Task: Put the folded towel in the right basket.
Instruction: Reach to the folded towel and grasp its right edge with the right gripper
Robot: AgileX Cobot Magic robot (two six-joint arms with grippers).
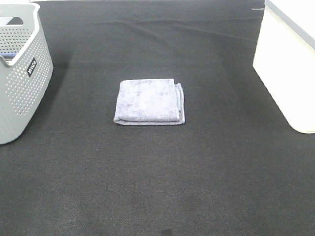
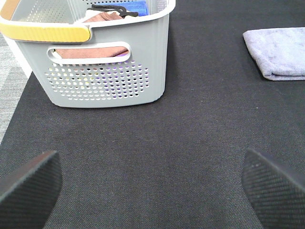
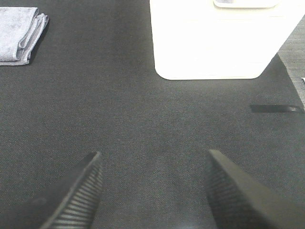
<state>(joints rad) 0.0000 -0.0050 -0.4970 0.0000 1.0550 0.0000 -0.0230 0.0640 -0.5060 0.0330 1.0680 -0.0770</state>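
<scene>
1. Counter (image 1: 157,187): covered in dark woven cloth. A broad bare stretch runs along the near edge and through the middle.

2. Right basket (image 1: 290,73): white, solid-walled, with rounded corners. It stands at the right edge toward the far right corner. Its inside cannot be made out from any view.

3. Left basket (image 1: 24,88): grey, with perforated walls and a slot grip in the side. It stands at the left edge toward the far left corner, and a yellow handle (image 2: 45,31) runs along its rim. Inside it are a pinkish-brown cloth (image 2: 95,50), a blue item (image 2: 136,7) and a black item (image 2: 109,8) on top.

4. Folded towel (image 1: 149,102): pale lilac-grey and lying flat near the counter's centre. It is well apart from both baskets, with bare dark surface on every side.

5. Left gripper (image 2: 150,171): jaws spread wide and holding nothing. It hangs over bare counter toward the near left, between the left basket and the towel.

6. Right gripper (image 3: 155,157): jaws parted and holding nothing. It hangs over bare counter toward the near right, short of the right basket.
</scene>
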